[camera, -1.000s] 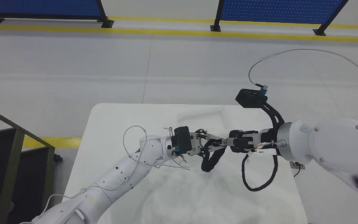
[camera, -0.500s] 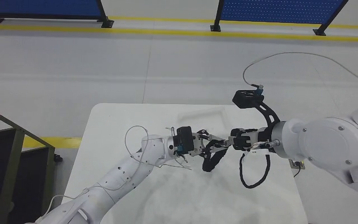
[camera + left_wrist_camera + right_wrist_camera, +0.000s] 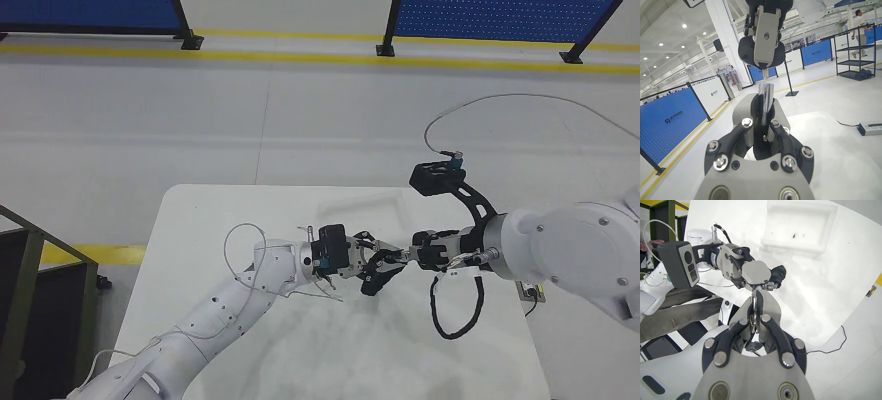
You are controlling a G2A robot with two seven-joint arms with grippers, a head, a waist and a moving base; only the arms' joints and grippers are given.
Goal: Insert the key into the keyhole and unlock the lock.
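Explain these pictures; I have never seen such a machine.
This is a robot with two white arms, each ending in a two-fingered gripper. One picture looks down from above at the white table; the other two come from cameras on each wrist. The left gripper is shut on a shiny metal cylinder lock with a black body. The right gripper pinches a small silver key, its tip just short of the lock. A white foam tray lies on the table.

Looks like a big factory-style demo hall: blue barrier panels (image 3: 668,117), yellow floor lines (image 3: 300,57), high ceiling lights (image 3: 684,26), black shelving rack (image 3: 854,63).
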